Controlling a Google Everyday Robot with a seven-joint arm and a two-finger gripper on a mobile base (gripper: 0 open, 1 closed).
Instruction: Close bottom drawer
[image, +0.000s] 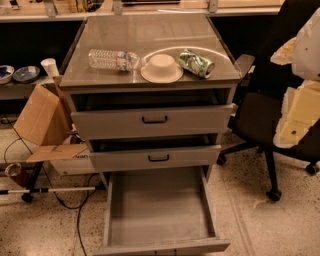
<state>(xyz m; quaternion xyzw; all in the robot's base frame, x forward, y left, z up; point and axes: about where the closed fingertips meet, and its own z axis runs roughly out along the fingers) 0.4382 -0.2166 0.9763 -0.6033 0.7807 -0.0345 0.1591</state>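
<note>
The bottom drawer (157, 207) of the grey cabinet (150, 35) is pulled far out toward me. It is a long, shallow, empty grey tray, and its flat front (160, 246) lies at the lower edge of the view. The two upper drawers (152, 120) (156, 158) have black handles and each stands slightly ajar. My gripper (297, 117) shows as pale cream and white parts at the right edge, up beside the cabinet's right side. It is well above and to the right of the bottom drawer and touches nothing.
On the cabinet top lie a clear water bottle (112, 59), a white bowl (161, 67) and a green can (196, 63) on its side. A black office chair (262, 120) stands to the right. A cardboard box (42, 122), cables and a pole (50, 190) are to the left.
</note>
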